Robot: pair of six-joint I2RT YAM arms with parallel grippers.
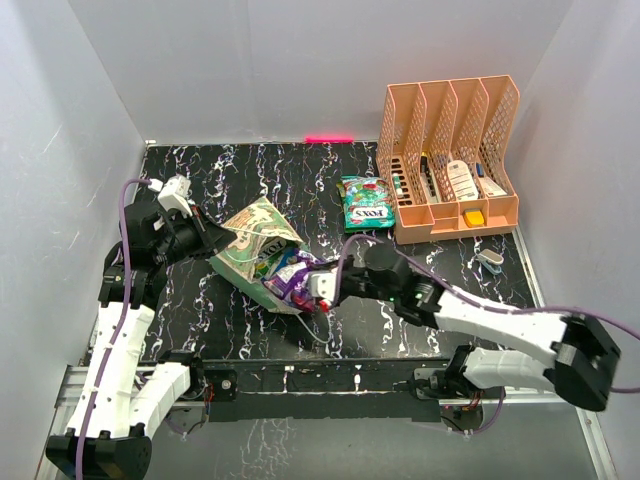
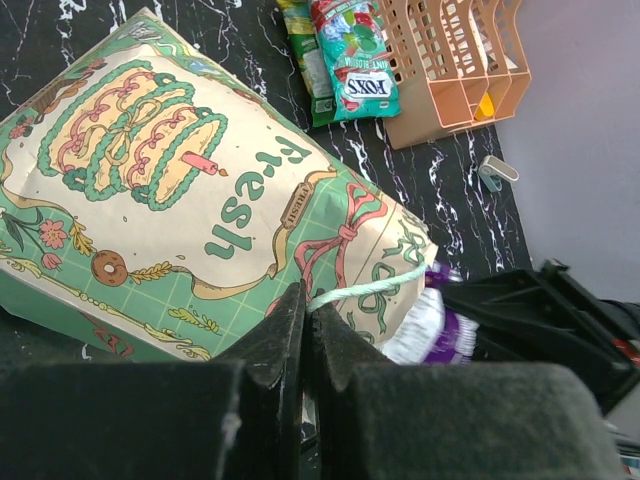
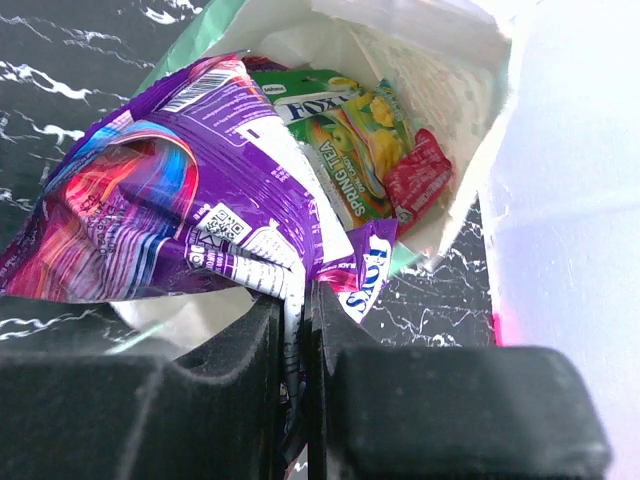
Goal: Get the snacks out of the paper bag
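While the left end effector clamps the paper bag by its handle, the right end effector pinches the purple packet. Next, I'd say, pull it clear.

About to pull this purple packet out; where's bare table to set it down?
Bare tabletop lies beyond the paper bag, left of the green packet. Another patch fronts the organizer, beside a small grey item. Crowded: the bag's mouth, where the right gripper pinches the purple packet.
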